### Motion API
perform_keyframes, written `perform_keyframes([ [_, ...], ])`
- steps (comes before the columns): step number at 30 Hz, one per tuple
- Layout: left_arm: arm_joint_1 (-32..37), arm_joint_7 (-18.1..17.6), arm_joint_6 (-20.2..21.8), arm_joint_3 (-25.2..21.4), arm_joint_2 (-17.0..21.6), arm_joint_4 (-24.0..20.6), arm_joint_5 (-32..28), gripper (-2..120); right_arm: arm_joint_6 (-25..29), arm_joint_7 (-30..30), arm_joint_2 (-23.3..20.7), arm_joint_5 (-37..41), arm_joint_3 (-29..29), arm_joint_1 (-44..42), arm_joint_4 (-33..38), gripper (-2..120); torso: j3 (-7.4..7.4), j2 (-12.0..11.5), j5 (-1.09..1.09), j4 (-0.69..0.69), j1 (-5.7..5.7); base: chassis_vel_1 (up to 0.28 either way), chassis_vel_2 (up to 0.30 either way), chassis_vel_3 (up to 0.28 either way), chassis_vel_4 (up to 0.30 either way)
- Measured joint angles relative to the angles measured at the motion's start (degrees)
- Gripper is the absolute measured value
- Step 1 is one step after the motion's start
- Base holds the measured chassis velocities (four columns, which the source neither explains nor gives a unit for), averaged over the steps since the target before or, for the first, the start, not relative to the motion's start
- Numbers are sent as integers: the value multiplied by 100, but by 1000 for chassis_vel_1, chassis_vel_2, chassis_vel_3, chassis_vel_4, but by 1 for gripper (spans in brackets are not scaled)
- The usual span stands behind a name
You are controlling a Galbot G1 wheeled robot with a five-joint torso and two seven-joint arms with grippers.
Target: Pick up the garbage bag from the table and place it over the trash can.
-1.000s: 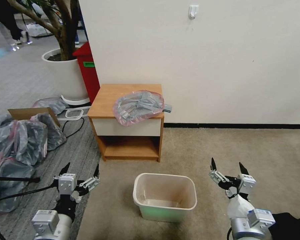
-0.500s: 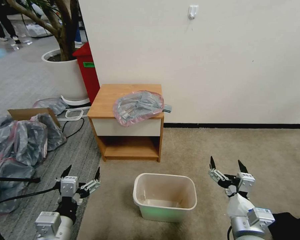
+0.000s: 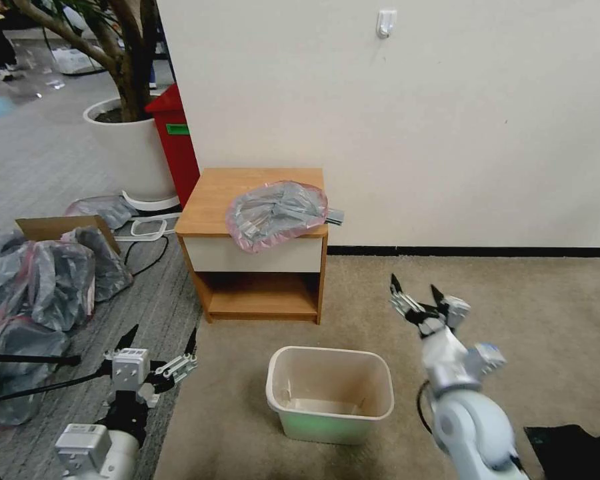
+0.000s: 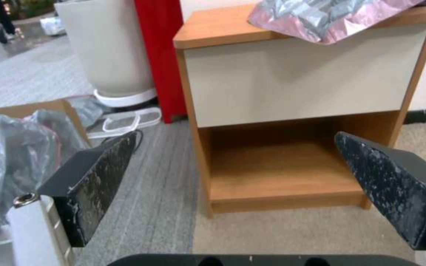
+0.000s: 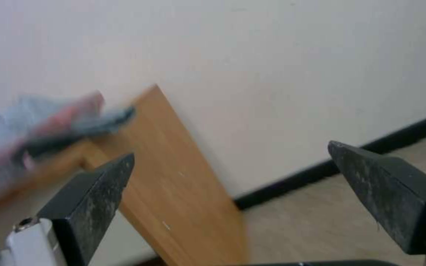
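The garbage bag lies flat on the table — a crumpled oval on the top's right front part, its long axis running from the front edge, where the pink rim droops over the white drawer front, back toward the right rear corner. The right gripper hangs in the air to the right of the table and trash can, jaws apart, pointing toward the table's right side. The left gripper — also spread wide — hovers low to the left of the trash can, facing the table's lower shelf.

a cream wall with black skirting meets beige carpet beside grey striped flooring.
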Motion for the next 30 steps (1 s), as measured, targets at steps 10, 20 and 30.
perform_keyframes([
  [10, 151, -27, -50, 1, -45, -38, 24, 100, -630, 335, 355, 3133, -275, 1390, -822, 100, 0, 0, 0, -1, 0, 0, 0, 0, 0],
  [20, 168, 38, -124, 21, -62, -35, 50, 100, -883, 438, 553, 4277, -362, 2180, -1655, 100, 0, -1, 1, 0, 0, 0, 0, 0, 0],
  [30, 154, 78, -152, 32, -53, 15, 61, 100, -884, 352, 731, 4461, -388, 2624, -2266, 86, -1, -1, 2, -1, 0, 0, 0, 0, 0],
])
